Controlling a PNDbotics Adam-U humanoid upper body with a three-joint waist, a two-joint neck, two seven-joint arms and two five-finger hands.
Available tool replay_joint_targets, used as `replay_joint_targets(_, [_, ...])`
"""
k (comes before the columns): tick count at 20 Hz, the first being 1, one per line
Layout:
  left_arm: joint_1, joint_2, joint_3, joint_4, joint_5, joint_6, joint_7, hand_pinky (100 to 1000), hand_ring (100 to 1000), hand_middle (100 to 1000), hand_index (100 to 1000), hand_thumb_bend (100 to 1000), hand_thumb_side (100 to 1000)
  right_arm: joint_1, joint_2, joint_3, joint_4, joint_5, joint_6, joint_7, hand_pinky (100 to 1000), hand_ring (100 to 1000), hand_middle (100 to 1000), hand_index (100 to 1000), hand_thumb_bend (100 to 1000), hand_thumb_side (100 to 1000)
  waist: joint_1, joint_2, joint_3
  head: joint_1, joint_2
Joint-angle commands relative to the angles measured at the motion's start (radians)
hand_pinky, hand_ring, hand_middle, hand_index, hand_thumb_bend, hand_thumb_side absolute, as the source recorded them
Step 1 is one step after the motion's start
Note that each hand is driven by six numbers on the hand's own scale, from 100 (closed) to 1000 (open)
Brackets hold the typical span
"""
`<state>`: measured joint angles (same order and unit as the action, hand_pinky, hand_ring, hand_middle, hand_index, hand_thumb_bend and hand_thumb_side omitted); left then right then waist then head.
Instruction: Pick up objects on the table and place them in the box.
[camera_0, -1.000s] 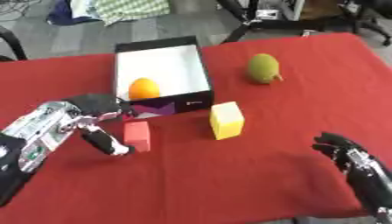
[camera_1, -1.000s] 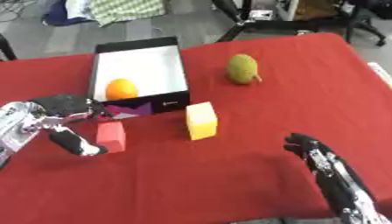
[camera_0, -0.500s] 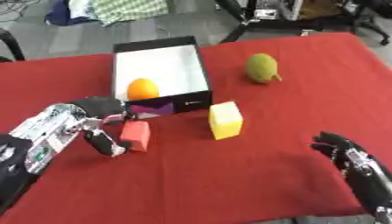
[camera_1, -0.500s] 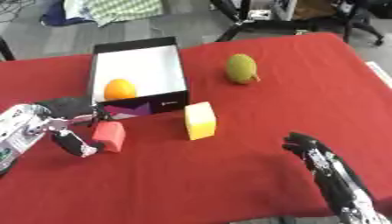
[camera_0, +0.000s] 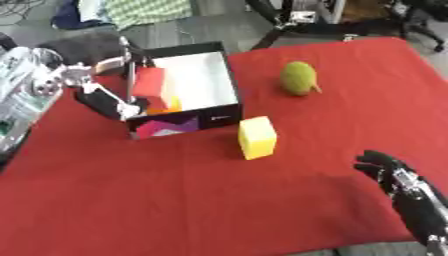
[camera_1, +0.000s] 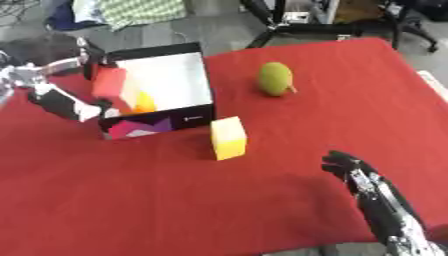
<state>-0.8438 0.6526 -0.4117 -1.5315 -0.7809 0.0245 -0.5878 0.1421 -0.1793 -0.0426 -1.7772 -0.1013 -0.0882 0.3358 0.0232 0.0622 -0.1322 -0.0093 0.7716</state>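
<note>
Hovering red block (camera_0: 149, 82) over box (camera_0: 226, 95)

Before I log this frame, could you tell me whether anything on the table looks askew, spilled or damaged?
Nothing stands out. The left hand holds the red block over the box, which sits upright with an orange thing inside. The yellow block and green fruit rest on the red cloth.

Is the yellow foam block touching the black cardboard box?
Apart. In the left eye view a strip of red tablecloth shows between the yellow foam block and the black cardboard box's front wall.
</note>
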Motion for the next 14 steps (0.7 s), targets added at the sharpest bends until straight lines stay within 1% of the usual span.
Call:
replay_joint_targets(1, [-0.062, -0.066, 0.042, 0.151, -0.112, -0.001, 0.034, 725, 571, 608, 704, 120, 274, -0.004, -0.004, 0.003, -0.006, -0.004, -0.001, 0.007, 1000, 849, 803, 864, 100, 812, -0.006, -0.031, -0.007, 0.006, -0.002])
replay_joint_targets(3, [-0.094, -0.138, 0.071, 0.287, -0.194, -0.009, 0.077, 730, 578, 616, 712, 134, 289, -0.006, -0.001, 0.006, -0.006, -0.006, 0.000, 0.010, 1000, 849, 803, 864, 100, 814, -0.010, -0.029, -0.014, 0.011, -0.002])
replay_joint_targets(6, [-0.127, -0.234, 0.126, 0.464, -0.287, -0.014, 0.155, 732, 574, 613, 718, 112, 319, -0.009, 0.001, 0.011, -0.005, -0.009, 0.002, 0.014, 1000, 849, 803, 864, 100, 819, -0.015, -0.027, -0.025, 0.017, -0.002])
replay_joint_targets(8, [-0.143, -0.288, 0.163, 0.557, -0.339, -0.002, 0.219, 735, 574, 617, 735, 112, 337, -0.012, 0.002, 0.017, -0.005, -0.012, 0.003, 0.019, 1000, 849, 803, 864, 100, 818, -0.019, -0.025, -0.034, 0.022, -0.002])
replay_joint_targets(10, [-0.152, -0.330, 0.194, 0.632, -0.386, 0.022, 0.288, 734, 574, 618, 740, 119, 346, -0.017, 0.004, 0.022, -0.004, -0.015, 0.004, 0.025, 1000, 849, 802, 864, 100, 815, -0.022, -0.024, -0.043, 0.029, -0.002])
replay_joint_targets(11, [-0.155, -0.347, 0.208, 0.665, -0.409, 0.037, 0.320, 734, 576, 622, 754, 137, 383, -0.019, 0.005, 0.024, -0.004, -0.016, 0.004, 0.027, 1000, 849, 802, 864, 100, 814, -0.024, -0.024, -0.047, 0.032, -0.002])
replay_joint_targets(12, [-0.157, -0.362, 0.220, 0.698, -0.429, 0.051, 0.348, 735, 582, 632, 781, 148, 399, -0.021, 0.006, 0.025, -0.004, -0.017, 0.005, 0.028, 1000, 849, 802, 864, 100, 814, -0.025, -0.024, -0.050, 0.034, -0.002])
replay_joint_targets(13, [-0.158, -0.375, 0.230, 0.726, -0.445, 0.061, 0.371, 736, 587, 642, 849, 228, 502, -0.022, 0.006, 0.025, -0.003, -0.018, 0.005, 0.029, 1000, 849, 802, 864, 100, 814, -0.025, -0.024, -0.053, 0.036, -0.002])
replay_joint_targets(14, [-0.158, -0.383, 0.237, 0.747, -0.456, 0.067, 0.392, 736, 587, 642, 849, 228, 502, -0.023, 0.007, 0.026, -0.003, -0.018, 0.005, 0.030, 1000, 849, 802, 864, 100, 814, -0.026, -0.024, -0.054, 0.036, -0.002])
